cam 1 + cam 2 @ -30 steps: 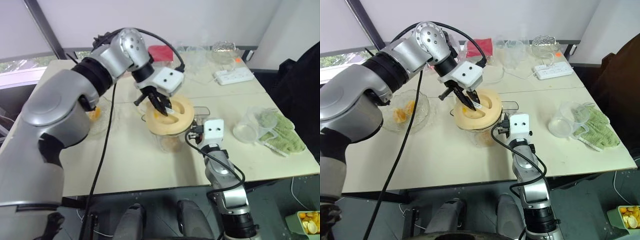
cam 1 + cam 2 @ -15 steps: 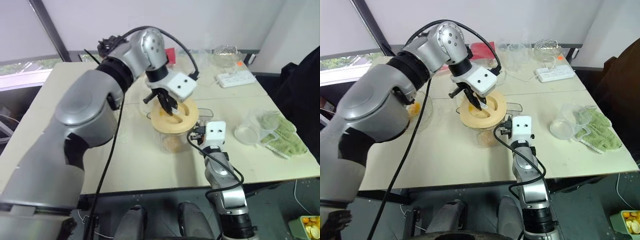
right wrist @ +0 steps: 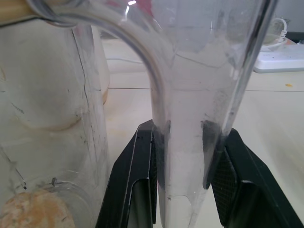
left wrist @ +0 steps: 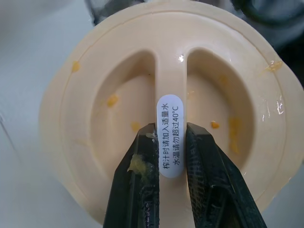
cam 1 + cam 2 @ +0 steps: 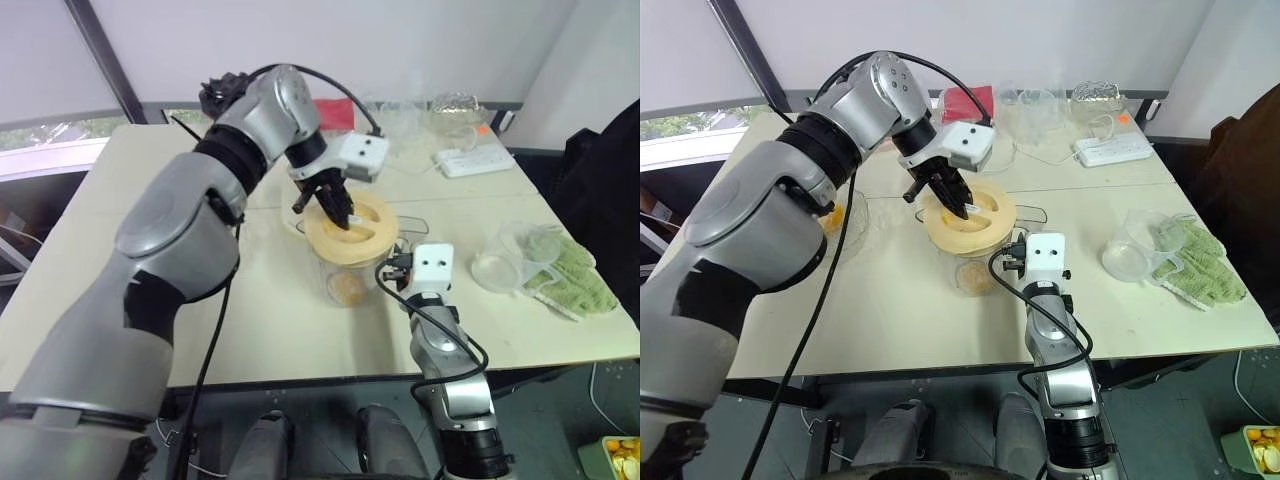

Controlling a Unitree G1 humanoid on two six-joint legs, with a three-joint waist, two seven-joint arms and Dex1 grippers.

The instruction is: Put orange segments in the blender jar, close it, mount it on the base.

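**Two grips on the jar, lid being turned**

I had the right gripper (image 3: 183, 156) clamped on the clear handle (image 3: 199, 95) of the blender jar (image 5: 345, 270), nearest me. Beyond it, the left gripper (image 4: 171, 156) pinched the lid's (image 4: 95, 85) centre rib. Hard, slick plastic, I judged; handle and rib were the safest holds. Orange segments (image 5: 347, 288) sat in the jar's bottom. Against a second earlier, the left wrist had rolled, carrying the rib round.

— What's on your table (image 5: 250, 320)?
— The blender jar (image 5: 347, 280) stands mid-table. Right of the jar you have a clear tub (image 5: 497, 268) and green cloth (image 5: 568, 275); behind it, a power strip (image 5: 476, 160), glassware (image 5: 455, 102) and something red (image 5: 333, 108).
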